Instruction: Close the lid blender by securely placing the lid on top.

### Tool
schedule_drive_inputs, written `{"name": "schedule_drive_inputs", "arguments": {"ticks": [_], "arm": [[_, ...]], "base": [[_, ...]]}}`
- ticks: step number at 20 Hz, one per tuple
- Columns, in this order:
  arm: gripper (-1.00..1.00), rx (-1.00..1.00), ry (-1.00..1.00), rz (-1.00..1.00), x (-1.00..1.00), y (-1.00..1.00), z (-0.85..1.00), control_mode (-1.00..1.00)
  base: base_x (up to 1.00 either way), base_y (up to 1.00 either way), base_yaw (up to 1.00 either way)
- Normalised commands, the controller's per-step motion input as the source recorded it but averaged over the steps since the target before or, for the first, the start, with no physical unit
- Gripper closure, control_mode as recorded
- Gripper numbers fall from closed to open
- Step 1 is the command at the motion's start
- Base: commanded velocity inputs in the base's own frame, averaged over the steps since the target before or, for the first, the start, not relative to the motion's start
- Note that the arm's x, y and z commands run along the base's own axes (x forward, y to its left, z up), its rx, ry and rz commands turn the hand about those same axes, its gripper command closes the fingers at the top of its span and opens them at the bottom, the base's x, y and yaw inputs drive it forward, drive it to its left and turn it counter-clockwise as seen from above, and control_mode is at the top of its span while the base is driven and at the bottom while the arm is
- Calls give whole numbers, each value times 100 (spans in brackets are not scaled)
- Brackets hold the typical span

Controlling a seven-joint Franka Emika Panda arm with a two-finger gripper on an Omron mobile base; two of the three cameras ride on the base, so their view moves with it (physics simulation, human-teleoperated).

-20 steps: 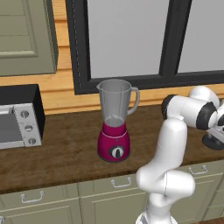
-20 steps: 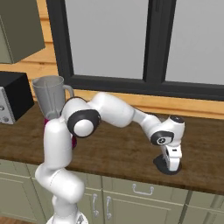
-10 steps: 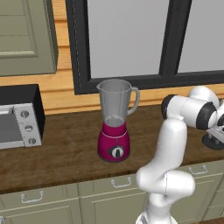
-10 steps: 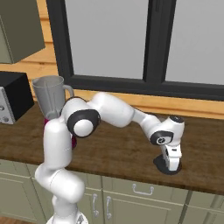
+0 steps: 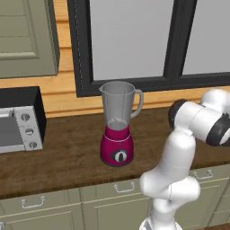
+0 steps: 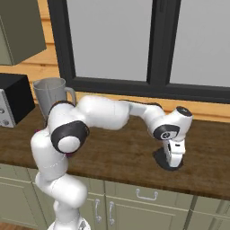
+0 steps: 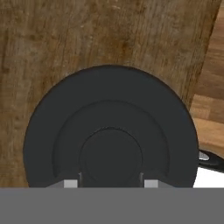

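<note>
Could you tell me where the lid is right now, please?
The lid is held just above the wooden counter, far right of the blender, between the gripper's fingers.

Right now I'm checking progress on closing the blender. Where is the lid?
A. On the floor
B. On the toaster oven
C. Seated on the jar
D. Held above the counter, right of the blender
D: the lid is held above the wooden counter in the pincer, and the blender stands open-topped.
</note>
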Motion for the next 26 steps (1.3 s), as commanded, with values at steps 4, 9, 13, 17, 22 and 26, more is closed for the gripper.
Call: {"name": "schedule_drive_inputs", "arguments": {"ticks": [4, 9, 13, 17, 22, 26], "arm": [[100, 3, -29, -7, -21, 86, 100, -100], [100, 0, -35, -13, -12, 100, 100, -100], [100, 0, -26, -13, -4, 100, 100, -100], [100, 0, -20, -10, -1, 100, 100, -100], [100, 0, -6, -10, 10, 100, 100, -100], [100, 0, 0, -2, 21, 100, 100, -100]], "base": [[0, 0, 0], [0, 0, 0], [0, 0, 0], [0, 0, 0], [0, 0, 0], [0, 0, 0]]}}
